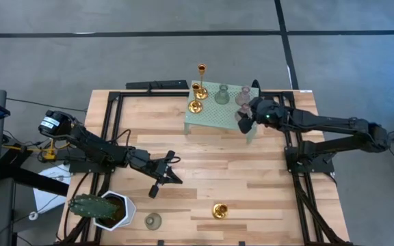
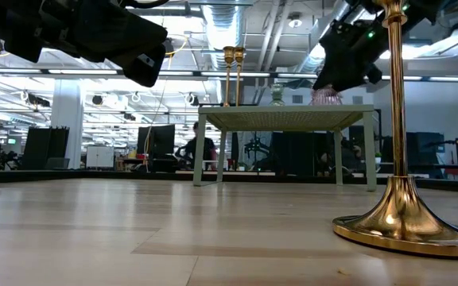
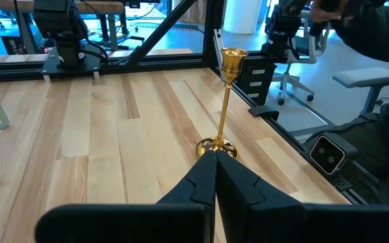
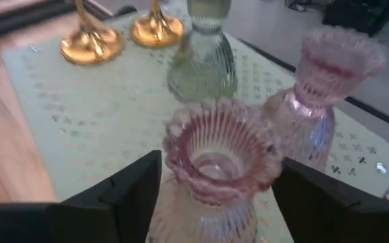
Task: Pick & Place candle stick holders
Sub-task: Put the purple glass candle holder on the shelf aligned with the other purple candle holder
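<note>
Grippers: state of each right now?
Left gripper: shut, empty, above the table.
Right gripper: open around the ribbed pink glass candle holder on the mint-green perforated stand.

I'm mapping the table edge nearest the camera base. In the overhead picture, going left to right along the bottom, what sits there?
White pot with a cactus → pale green glass holder → gold holder.
</note>
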You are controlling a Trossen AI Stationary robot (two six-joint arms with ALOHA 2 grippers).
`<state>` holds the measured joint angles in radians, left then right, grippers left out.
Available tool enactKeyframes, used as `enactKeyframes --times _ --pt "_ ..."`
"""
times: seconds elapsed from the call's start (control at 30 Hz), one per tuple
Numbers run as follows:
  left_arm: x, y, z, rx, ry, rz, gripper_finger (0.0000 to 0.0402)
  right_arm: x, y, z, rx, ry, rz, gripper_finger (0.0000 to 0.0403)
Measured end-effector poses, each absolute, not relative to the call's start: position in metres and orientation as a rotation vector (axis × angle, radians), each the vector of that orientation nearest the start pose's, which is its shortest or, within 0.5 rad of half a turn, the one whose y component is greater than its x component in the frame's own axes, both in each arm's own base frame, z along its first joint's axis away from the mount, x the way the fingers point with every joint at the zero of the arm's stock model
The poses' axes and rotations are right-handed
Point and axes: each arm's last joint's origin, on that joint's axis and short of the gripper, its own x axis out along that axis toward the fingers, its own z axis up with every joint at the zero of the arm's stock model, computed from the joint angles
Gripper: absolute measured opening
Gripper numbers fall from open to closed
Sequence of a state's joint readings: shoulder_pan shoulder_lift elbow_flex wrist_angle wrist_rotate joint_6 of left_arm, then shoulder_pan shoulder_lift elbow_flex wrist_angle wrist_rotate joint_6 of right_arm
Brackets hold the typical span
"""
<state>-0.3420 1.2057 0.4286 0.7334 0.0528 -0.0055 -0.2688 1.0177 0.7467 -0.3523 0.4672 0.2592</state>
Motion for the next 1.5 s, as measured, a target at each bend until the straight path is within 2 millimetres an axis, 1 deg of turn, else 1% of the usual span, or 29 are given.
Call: enactKeyframes --times 0.17,0.27,0.33,0.5,0.63,0.7,0.77,0.93,1.03,1.17,1.27,1.37,1.5 --pt "0.225 -0.082 0.217 -0.002 0.045 -0.395 0.0007 0.189 -0.059 0.279 0.190 0.474 -0.725 0.0263" --pt "0.225 -0.082 0.217 -0.002 0.045 -0.394 0.0009 0.179 -0.049 0.288 0.204 0.426 -0.657 0.0264" --pt "0.225 -0.082 0.217 -0.002 0.045 -0.394 0.0009 0.173 -0.042 0.295 0.245 0.380 -0.598 0.0264" --pt "0.225 -0.082 0.217 -0.002 0.045 -0.395 0.0010 0.162 -0.022 0.307 0.356 0.320 -0.345 0.0264" --pt "0.225 -0.082 0.217 -0.002 0.045 -0.394 0.0010 0.160 -0.005 0.310 0.415 0.343 -0.129 0.0264" --pt "0.225 -0.082 0.217 -0.002 0.045 -0.394 0.0010 0.159 0.003 0.309 0.414 0.364 -0.053 0.0264" --pt "0.225 -0.082 0.217 -0.002 0.045 -0.395 0.0010 0.159 0.009 0.308 0.403 0.387 -0.030 0.0265" --pt "0.225 -0.082 0.217 -0.002 0.045 -0.394 0.0010 0.156 0.015 0.304 0.360 0.412 -0.106 0.0264" --pt "0.225 -0.082 0.217 -0.002 0.045 -0.394 0.0010 0.155 0.018 0.302 0.382 0.436 -0.107 0.0256" --pt "0.225 -0.082 0.217 -0.002 0.045 -0.394 0.0010 0.163 0.024 0.295 0.381 0.490 -0.100 0.0225" --pt "0.225 -0.082 0.217 0.000 0.044 -0.394 0.0010 0.178 0.029 0.288 0.372 0.516 -0.096 0.0182" --pt "0.225 -0.082 0.217 0.001 0.044 -0.394 0.0010 0.197 0.032 0.278 0.363 0.535 -0.099 0.0123" --pt "0.225 -0.082 0.217 0.001 0.044 -0.394 0.0010 0.217 0.035 0.267 0.293 0.542 -0.125 0.0026"
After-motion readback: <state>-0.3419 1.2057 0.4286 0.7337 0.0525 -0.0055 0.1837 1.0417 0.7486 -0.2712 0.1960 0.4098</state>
